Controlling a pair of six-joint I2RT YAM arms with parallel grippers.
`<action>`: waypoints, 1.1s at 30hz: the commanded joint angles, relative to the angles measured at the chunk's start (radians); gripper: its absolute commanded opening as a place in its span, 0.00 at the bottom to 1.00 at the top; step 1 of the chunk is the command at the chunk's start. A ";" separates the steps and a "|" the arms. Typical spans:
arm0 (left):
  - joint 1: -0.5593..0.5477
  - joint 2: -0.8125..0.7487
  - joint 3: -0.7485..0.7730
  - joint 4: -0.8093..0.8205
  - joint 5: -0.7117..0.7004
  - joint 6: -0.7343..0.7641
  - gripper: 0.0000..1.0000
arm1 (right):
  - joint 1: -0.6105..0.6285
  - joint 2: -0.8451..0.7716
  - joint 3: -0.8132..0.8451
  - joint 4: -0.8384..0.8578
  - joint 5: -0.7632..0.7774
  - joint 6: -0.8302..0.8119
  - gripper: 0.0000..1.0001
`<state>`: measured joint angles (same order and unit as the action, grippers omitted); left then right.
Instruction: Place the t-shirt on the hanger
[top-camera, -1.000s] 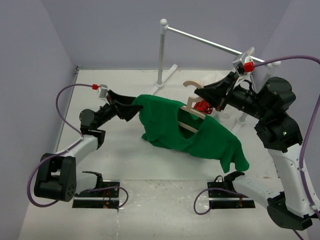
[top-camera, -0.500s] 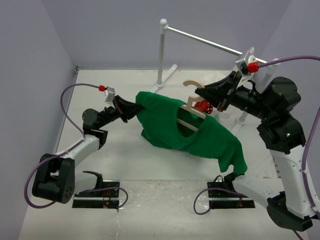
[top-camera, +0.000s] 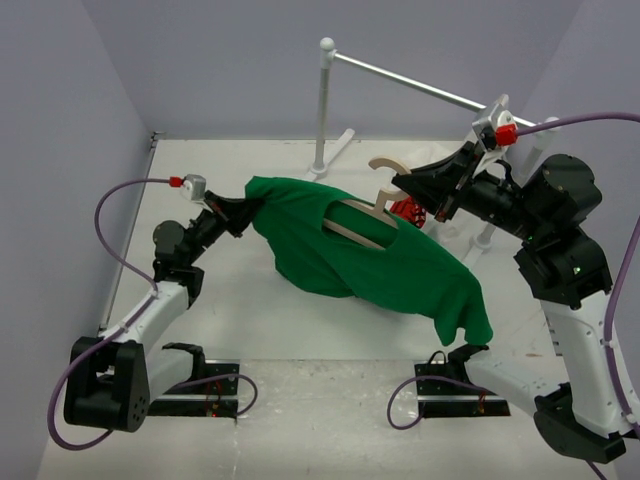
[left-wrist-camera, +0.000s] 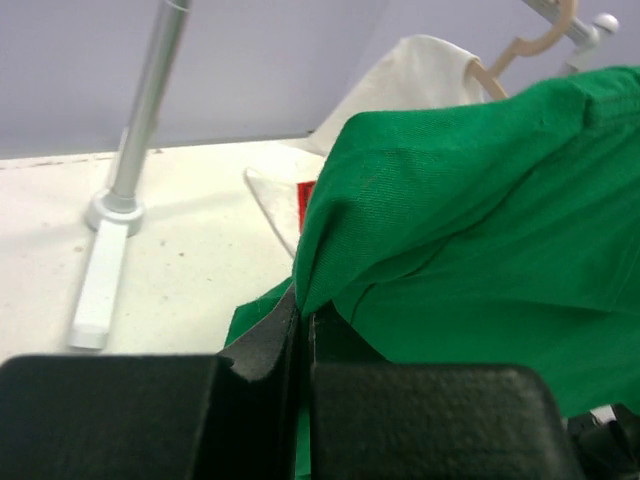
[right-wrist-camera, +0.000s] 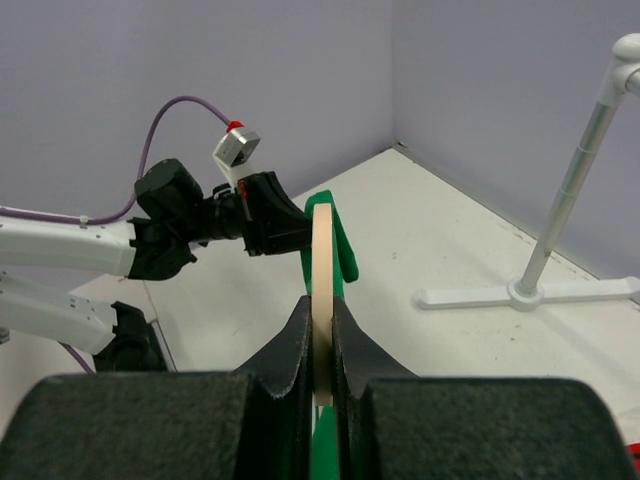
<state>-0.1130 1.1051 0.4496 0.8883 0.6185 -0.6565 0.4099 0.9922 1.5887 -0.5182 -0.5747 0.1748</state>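
Note:
The green t-shirt hangs draped over the light wooden hanger, whose bar shows through the neck opening and whose hook sticks up behind. My right gripper is shut on the hanger near the hook and holds it off the table. At the shirt's left edge my left gripper is shut on the t-shirt, with a fold of green cloth pinched between the fingertips. The cloth is stretched between the hanger and the left gripper. The shirt's right side droops toward the table.
A clothes rack stands at the back: a white post on a base and a metal rail running right. A white garment on another hanger hangs there. A small red object sits behind the hanger. Walls close in left and right.
My left gripper went from open to shut on the shirt's left edge, then drew it left, spreading the cloth further over the hanger. The right gripper barely moved.

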 joint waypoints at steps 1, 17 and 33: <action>0.029 -0.033 0.024 -0.127 -0.156 -0.011 0.00 | -0.003 -0.024 0.013 0.035 -0.017 -0.009 0.00; -0.011 -0.241 0.368 -0.298 0.110 0.040 0.76 | 0.071 0.072 -0.080 0.137 0.015 -0.070 0.00; -0.397 0.015 0.615 -0.386 0.516 0.146 0.65 | 0.187 0.075 -0.231 0.496 -0.191 -0.037 0.00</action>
<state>-0.4606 1.0907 1.0106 0.5294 1.0402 -0.5321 0.5949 1.0847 1.3571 -0.1972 -0.6736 0.1140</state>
